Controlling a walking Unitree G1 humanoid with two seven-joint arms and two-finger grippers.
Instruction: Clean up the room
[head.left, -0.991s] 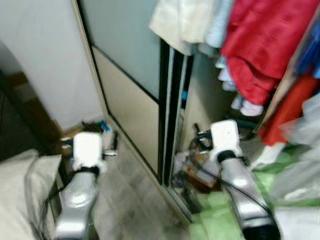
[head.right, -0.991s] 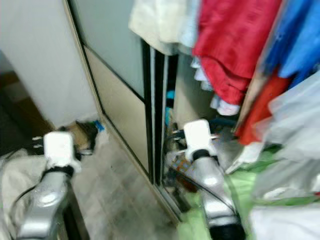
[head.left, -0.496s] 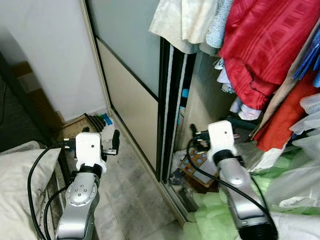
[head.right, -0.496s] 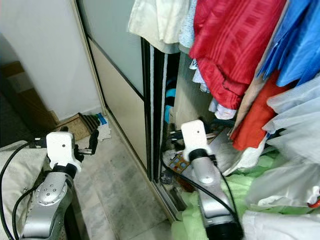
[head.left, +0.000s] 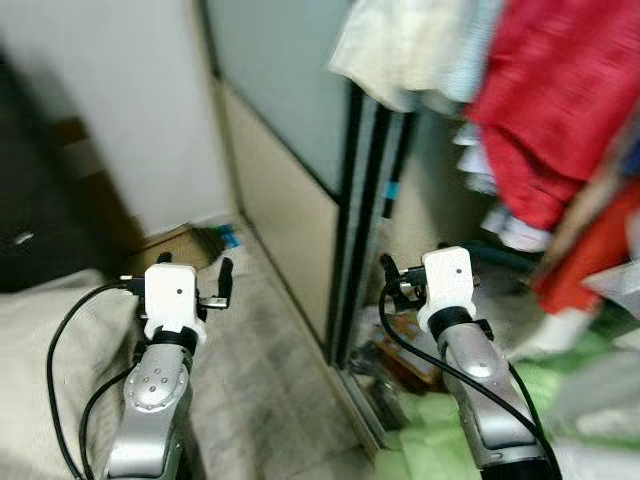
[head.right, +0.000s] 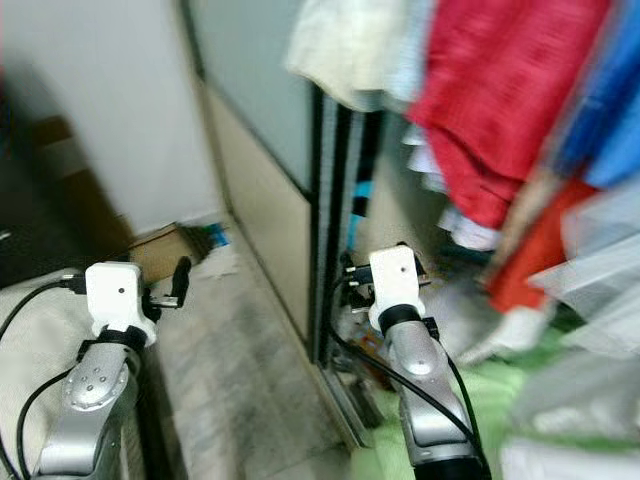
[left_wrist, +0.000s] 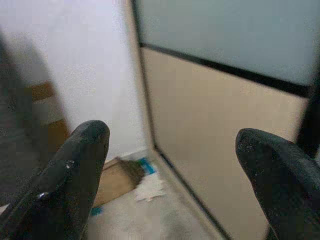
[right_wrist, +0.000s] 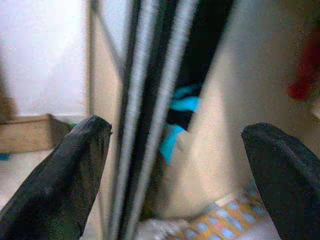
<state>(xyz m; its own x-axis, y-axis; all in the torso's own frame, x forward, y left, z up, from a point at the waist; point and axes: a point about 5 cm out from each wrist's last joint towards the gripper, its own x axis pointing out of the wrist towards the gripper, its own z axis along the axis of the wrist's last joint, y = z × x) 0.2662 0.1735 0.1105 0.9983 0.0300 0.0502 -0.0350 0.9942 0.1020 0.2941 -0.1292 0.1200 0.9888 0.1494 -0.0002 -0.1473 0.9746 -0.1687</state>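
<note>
My left gripper (head.left: 218, 285) is held out open over the pale floor, nothing between its fingers (left_wrist: 75, 170). My right gripper (head.left: 392, 278) is open and empty too, in front of the edge of the sliding wardrobe door (head.left: 290, 200). Along its fingers (right_wrist: 75, 165) I see the door's dark rails and a cyan item (right_wrist: 182, 107) inside the wardrobe. A red garment (head.left: 560, 110) and a cream garment (head.left: 400, 50) hang above. A flat cardboard box (left_wrist: 117, 180) and white paper (left_wrist: 150, 190) lie on the floor by the wall corner.
Pale bedding (head.left: 50, 340) lies at my left. Green fabric (head.left: 440, 430) and a patterned box (head.left: 400, 360) sit at the wardrobe's foot under my right arm. A white wall (head.left: 120, 110) closes the far left. The picture is blurred.
The whole picture has shifted a little to the right and blurred, so the camera has moved. Both arms have moved and turned a little, with fingers open.
</note>
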